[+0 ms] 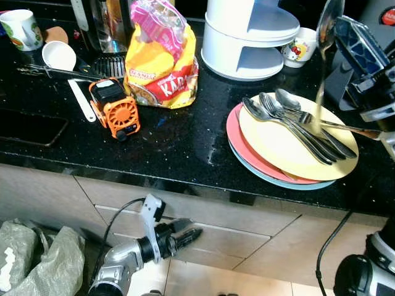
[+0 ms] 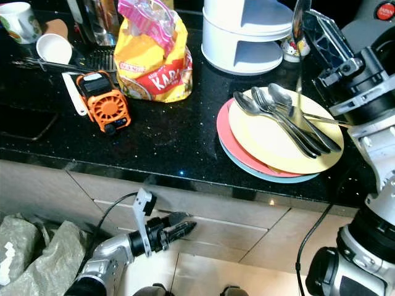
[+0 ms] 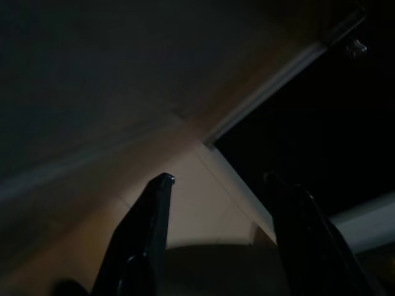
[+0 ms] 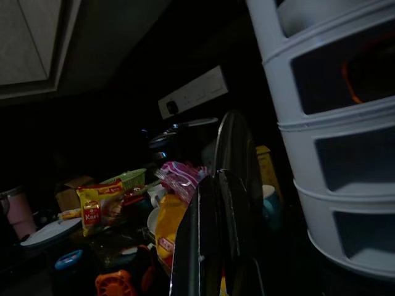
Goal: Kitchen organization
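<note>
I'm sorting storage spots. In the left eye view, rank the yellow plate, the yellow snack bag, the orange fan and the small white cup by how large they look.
1. yellow plate, widest of the four.
2. yellow snack bag, clearly smaller than the plate.
3. orange fan.
4. small white cup, close to the fan; it sits farther back, so this last order is unsure.

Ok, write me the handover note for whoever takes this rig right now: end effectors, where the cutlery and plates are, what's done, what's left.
Right end effector: shut on a spoon, raised above the plate stack.
Left end effector: open, moving, low by the cabinet fronts.
Yellow plate tops a pink and a blue plate on the black counter; several spoons and forks lie on it.
Done: one spoon lifted.
Left: stow it, probably in the white tiered rack, then the rest.
</note>
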Controlling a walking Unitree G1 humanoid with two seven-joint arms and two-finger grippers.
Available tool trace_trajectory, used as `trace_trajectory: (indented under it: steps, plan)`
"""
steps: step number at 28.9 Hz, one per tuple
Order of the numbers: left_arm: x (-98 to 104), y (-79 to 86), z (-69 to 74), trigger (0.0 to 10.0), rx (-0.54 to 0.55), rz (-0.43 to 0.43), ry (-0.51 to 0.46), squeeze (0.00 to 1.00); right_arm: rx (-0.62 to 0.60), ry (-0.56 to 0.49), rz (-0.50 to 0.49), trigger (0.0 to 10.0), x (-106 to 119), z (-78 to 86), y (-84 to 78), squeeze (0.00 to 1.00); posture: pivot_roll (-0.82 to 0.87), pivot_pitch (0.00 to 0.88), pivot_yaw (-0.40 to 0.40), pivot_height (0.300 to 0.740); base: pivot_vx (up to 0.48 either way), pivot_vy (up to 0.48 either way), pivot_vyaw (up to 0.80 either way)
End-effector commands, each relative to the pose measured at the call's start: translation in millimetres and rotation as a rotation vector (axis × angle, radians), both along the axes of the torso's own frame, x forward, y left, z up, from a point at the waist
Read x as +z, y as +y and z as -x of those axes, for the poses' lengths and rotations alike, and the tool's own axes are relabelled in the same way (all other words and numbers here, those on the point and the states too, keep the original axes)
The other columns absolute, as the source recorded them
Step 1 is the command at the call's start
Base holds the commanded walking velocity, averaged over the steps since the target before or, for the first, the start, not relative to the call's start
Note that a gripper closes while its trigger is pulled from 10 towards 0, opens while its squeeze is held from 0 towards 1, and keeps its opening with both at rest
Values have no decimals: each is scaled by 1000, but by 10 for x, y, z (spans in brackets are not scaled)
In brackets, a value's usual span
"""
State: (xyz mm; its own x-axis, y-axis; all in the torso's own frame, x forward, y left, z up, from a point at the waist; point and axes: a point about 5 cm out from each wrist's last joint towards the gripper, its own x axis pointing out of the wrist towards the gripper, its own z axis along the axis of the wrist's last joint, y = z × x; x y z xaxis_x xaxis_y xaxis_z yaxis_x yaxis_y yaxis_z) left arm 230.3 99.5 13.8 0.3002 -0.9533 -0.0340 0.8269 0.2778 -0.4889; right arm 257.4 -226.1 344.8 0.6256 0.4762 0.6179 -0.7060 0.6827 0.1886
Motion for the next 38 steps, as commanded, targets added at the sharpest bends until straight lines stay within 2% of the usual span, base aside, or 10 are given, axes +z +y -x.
trace_trajectory:
  steps: [1,7,8,11,14,21,24,28,35,38]
  plan:
    - [-1,36,40,10000,-44,-12,7,0,2,-21,-3,0,19,26,-26,0,41,125,-13,740,0,0,0]
    - [165,132,235,10000,-223,-72,-57,0,36,-11,19,0,-22,19,54,0,52,121,-20,740,0,0,0]
    - [416,107,227,10000,-261,-104,-164,0,54,-7,23,0,-34,-7,107,0,56,120,-23,740,0,0,0]
    - [518,93,226,10000,-269,-113,-204,0,59,-6,23,0,-38,-16,120,0,56,120,-23,740,0,0,0]
    - [994,10,118,10000,-241,-115,-388,0,71,1,24,0,-44,-62,158,0,66,117,-32,740,0,0,0]
    - [1205,-8,83,10000,-218,-125,-475,0,75,3,24,0,-45,-76,180,0,68,119,-34,740,0,0,0]
    - [1481,-20,25,10000,-157,-109,-575,0,75,4,22,0,-43,-85,196,0,74,125,-33,740,0,0,0]
    - [2138,13,-69,10000,18,-25,-782,0,68,-13,-8,0,1,-88,202,0,75,128,-29,740,0,0,0]
    - [2666,126,-123,10000,182,69,-923,0,80,-50,-29,0,43,-40,152,0,78,132,-26,740,0,0,0]
    - [2771,213,-158,10000,241,127,-917,0,120,-85,-29,0,59,18,162,0,78,132,-23,740,0,0,0]
